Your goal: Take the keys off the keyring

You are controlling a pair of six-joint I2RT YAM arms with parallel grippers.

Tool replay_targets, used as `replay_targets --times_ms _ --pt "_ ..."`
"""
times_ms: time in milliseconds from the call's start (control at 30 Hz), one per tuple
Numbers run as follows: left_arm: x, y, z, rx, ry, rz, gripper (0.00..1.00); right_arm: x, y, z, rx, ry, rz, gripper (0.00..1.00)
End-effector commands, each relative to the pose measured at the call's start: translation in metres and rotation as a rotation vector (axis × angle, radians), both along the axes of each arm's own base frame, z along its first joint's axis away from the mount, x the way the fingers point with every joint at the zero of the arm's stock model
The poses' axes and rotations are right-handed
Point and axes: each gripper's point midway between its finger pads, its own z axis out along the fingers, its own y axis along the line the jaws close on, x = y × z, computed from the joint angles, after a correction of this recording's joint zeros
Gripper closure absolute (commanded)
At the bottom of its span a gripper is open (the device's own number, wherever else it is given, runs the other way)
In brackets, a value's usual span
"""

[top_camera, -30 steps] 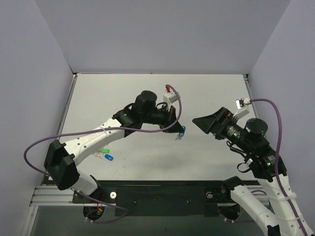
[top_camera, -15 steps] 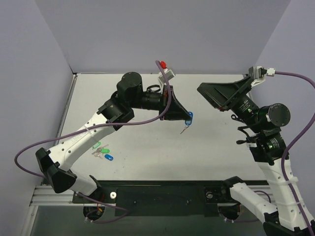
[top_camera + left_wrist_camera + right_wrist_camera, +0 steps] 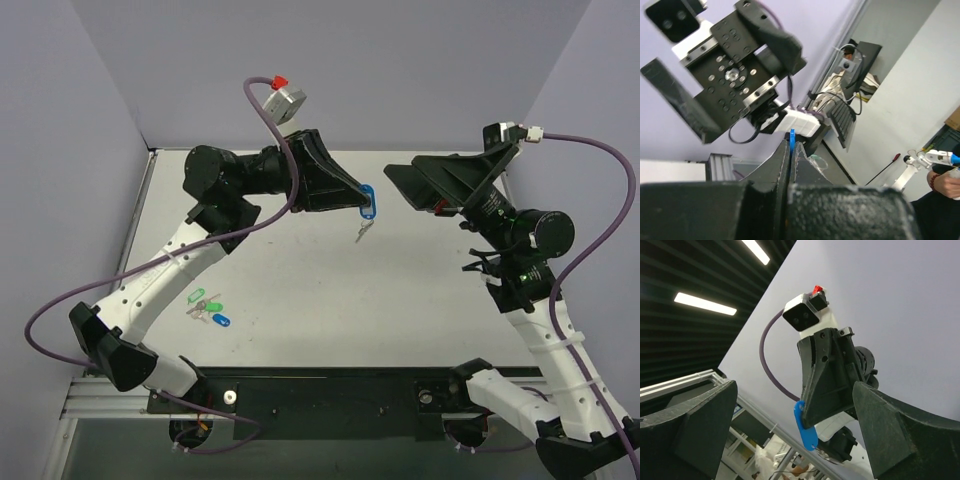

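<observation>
My left gripper (image 3: 355, 200) is raised high and shut on the light-blue tag of the keyring (image 3: 368, 203). The tiny silver key (image 3: 361, 232) hangs below the tag on the thin ring. In the left wrist view only the tag's blue edge (image 3: 791, 139) shows between my closed fingers. In the right wrist view the tag (image 3: 806, 427) sticks out from the left gripper's tip; the key is barely visible under it. My right gripper (image 3: 405, 180) is open and empty, raised, facing the tag from the right with a gap between them.
A bunch of green and dark blue tags (image 3: 207, 308) lies on the grey table (image 3: 330, 300) at the near left. Purple cables loop over both arms. Walls close the table on three sides.
Both arms have risen. My left gripper has lifted the tag and key higher and tilted up. My right gripper has swung up too.
</observation>
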Motion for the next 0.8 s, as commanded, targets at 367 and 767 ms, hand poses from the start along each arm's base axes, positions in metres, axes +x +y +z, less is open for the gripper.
replay_targets --times_ms 367,767 --pt "-0.03 0.028 0.081 -0.281 -0.073 -0.107 1.0 -0.058 0.022 0.044 0.113 -0.171 0.195 0.09" --pt "-0.03 0.025 0.093 -0.324 -0.067 -0.168 1.0 -0.069 0.036 0.044 0.096 -0.171 0.233 0.1"
